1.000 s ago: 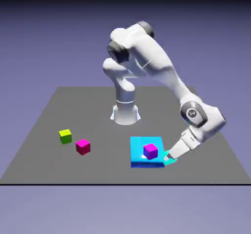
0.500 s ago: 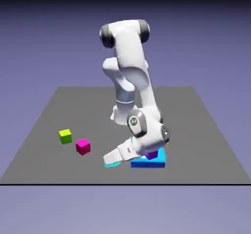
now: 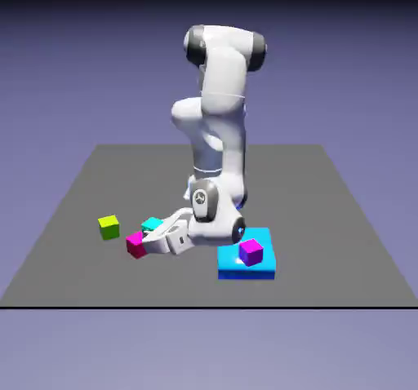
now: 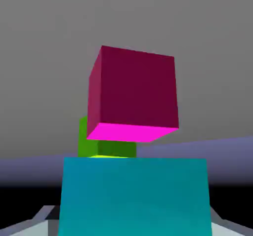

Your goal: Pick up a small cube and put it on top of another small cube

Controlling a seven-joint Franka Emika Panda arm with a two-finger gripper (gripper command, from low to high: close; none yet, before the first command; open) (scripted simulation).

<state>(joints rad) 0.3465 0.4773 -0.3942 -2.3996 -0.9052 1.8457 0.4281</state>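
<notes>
My gripper (image 3: pixel 155 233) is shut on the small cyan cube (image 3: pixel 152 224), held low over the table with the hand lying nearly level. In the exterior view the cyan cube hangs just right of and slightly above the hot-pink cube (image 3: pixel 136 245), very close to it; I cannot tell if they touch. In the hand view the cyan cube (image 4: pixel 133 195) fills the bottom between my fingertips (image 4: pixel 45 214). The pink cube (image 4: pixel 133 94) stands right ahead of it, apart from the grip.
A lime-green cube (image 3: pixel 108 227) sits left of the pink one and shows behind it in the hand view (image 4: pixel 99 143). A flat blue slab (image 3: pixel 233 264) lies to the right with a purple cube (image 3: pixel 251 252) on it. The table's front edge (image 3: pixel 204 305) is near.
The arm has swung from the slab's right side across to the exterior view's left, carrying the cyan cube up to the pink cube. The other cubes have not moved.
</notes>
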